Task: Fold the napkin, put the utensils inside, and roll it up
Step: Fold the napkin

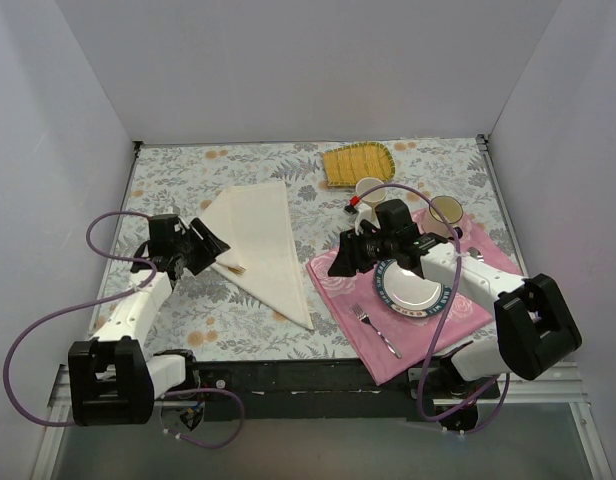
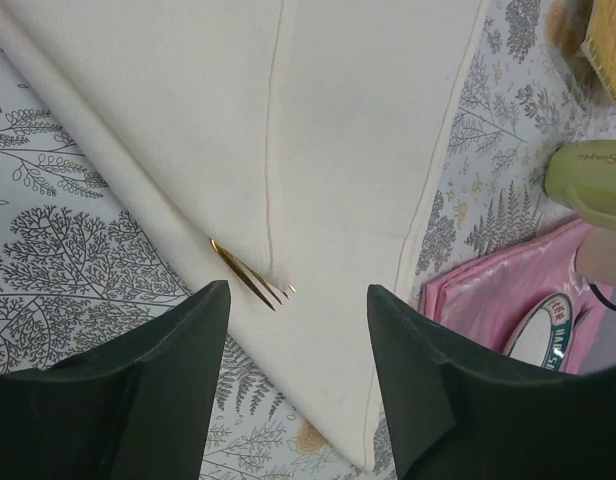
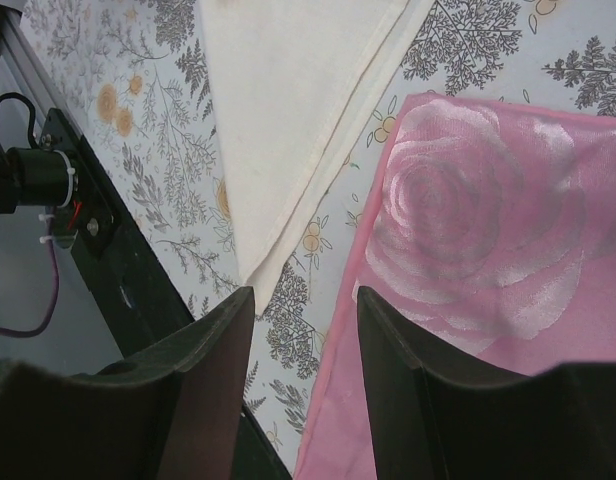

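- Napkin (image 1: 260,240): plain cream cloth, soft and matte, folded into a long triangle. It lies flat on the left-centre of the table, its sharp tip pointing toward the near edge. A stitched hem runs along its edges.
- Utensil (image 2: 250,278): slim, gold, polished metal. Only the thin tines show, poking out from under the napkin's left folded edge; the handle is hidden inside the fold.
- Left gripper (image 2: 298,300): black, wedge-shaped fingers partly open and holding nothing, just left of the napkin, with the gold tines seen between them.
- Right gripper (image 3: 305,300): fingers moderately apart and holding nothing, above the gap between the napkin's tip and the placemat's left edge.
- Placemat (image 1: 338,285): glossy pink fabric with a rose pattern, right of the napkin, bearing a round plate (image 1: 413,288) and a silver fork (image 1: 376,328).
- Tablecloth (image 1: 178,180): pale, printed with grey leaves and orange flowers.
- Yellow ribbed mat (image 1: 356,163): at the far side.
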Available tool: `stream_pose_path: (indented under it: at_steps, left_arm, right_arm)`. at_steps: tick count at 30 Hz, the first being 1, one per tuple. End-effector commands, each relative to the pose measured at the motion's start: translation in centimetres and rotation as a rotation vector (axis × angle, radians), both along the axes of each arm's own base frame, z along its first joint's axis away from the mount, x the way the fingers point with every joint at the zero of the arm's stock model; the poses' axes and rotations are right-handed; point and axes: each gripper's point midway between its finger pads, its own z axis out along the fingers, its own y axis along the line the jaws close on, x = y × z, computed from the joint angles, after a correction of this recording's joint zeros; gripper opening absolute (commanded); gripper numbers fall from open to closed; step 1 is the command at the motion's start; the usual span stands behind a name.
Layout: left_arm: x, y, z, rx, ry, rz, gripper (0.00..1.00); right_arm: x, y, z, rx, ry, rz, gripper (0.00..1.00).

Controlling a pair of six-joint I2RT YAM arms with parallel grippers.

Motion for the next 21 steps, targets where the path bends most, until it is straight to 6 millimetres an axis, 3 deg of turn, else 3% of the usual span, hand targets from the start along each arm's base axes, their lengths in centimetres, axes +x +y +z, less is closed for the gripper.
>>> stream_pose_path:
  at_steps: [1,7,9,10,11,12,14,15,21]
  left_arm:
    - [0.4,-0.4,-0.1,0.009,0.013,-0.043,0.57]
    - [2.0,-1.1,-1.9,0.008,0.071,-0.124,0.58]
    - [2.2,-2.4,-2.1,0.044,0.094,-0.160,0.59]
    - [2.3,-2.4,-2.8,0.083,0.123,-0.149,0.59]
    - [3.2,-1.0,-2.7,0.193,0.121,-0.077,0.58]
    - [2.7,-1.6,-3.1,0.249,0.144,-0.092,0.58]
    - [3.0,-0.3,-3.1,0.388,0.148,-0.041,0.59]
    - [2.8,-1.1,-2.9,0.423,0.144,-0.065,0.59]
    - [2.0,-0.5,-3.1,0.676,0.204,0.011,0.54]
  right_arm:
    - [0.7,1.0,1.5,0.034,-0.042,0.029,0.54]
    - [0.6,1.1,1.0,0.027,-0.028,0.035,0.55]
    - [0.5,1.2,1.1,0.031,-0.027,0.039,0.54]
    - [0.5,1.2,1.1,0.031,-0.027,0.038,0.54]
    - [0.5,1.3,1.2,0.032,-0.029,0.036,0.54]
    - [0.5,1.3,1.2,0.031,-0.030,0.037,0.54]
    - [0.6,1.2,1.2,0.029,-0.031,0.032,0.54]
    - [0.5,1.2,1.2,0.029,-0.030,0.032,0.54]
    - [0.4,1.3,0.8,0.031,-0.021,0.038,0.55]
